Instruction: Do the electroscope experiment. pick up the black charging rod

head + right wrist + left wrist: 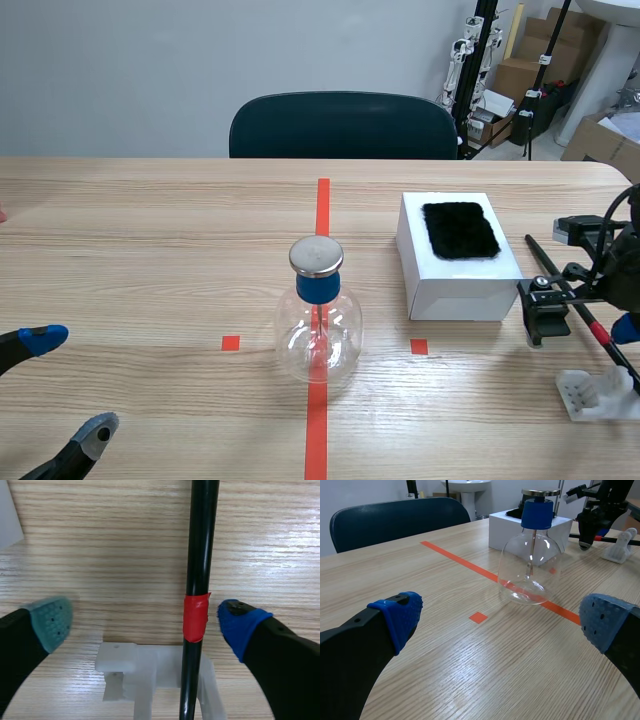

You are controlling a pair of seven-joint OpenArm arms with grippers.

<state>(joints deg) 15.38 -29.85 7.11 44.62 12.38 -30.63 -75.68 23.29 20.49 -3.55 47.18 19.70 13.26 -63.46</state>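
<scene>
The right gripper (145, 622) is wide open around the rod (200, 555), which lies on its stand (125, 665). No grab yet. The left gripper (502, 619) is wide open too.

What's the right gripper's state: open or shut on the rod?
Open. The right gripper has its pads apart either side of the rod, neither pressing it; the rod lies in its white stand.
</scene>
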